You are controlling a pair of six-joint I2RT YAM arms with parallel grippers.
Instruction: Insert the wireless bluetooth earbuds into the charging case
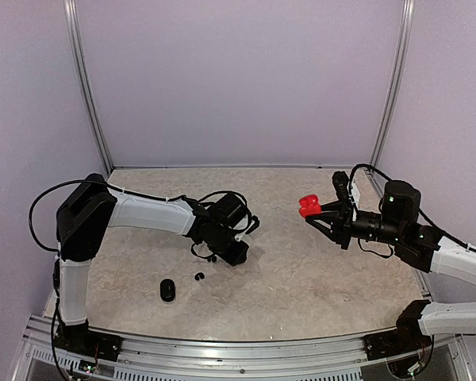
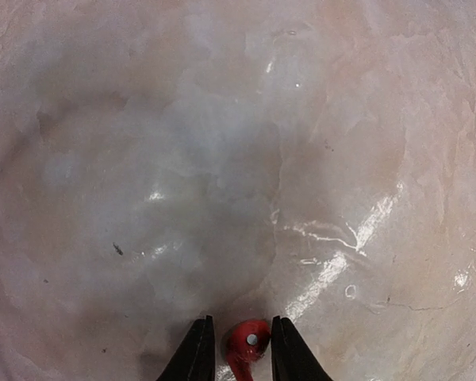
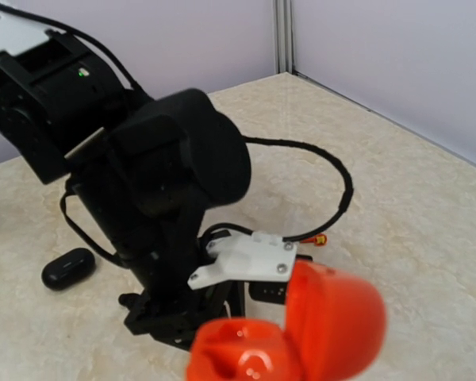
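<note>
A red earbud [image 2: 248, 341] lies between the black fingers [image 2: 197, 353] of my left gripper [image 1: 224, 246], which points down at the table left of centre. The right finger touches the bud and a thin gap shows on the left side, so the jaws stand narrowly open around it. My right gripper [image 1: 316, 213] hovers at the right, shut on a red charging case [image 1: 308, 206] whose lid is flipped open. The case [image 3: 289, 341] fills the bottom of the right wrist view, its wells facing up, and hides the fingers there. A black earbud [image 1: 198, 276] lies on the table.
A closed black case [image 1: 167, 290] sits near the front left, also seen as the black case [image 3: 67, 268] beside the left arm's wrist [image 3: 170, 175]. Grey walls enclose the marbled table [image 1: 285, 270] on three sides.
</note>
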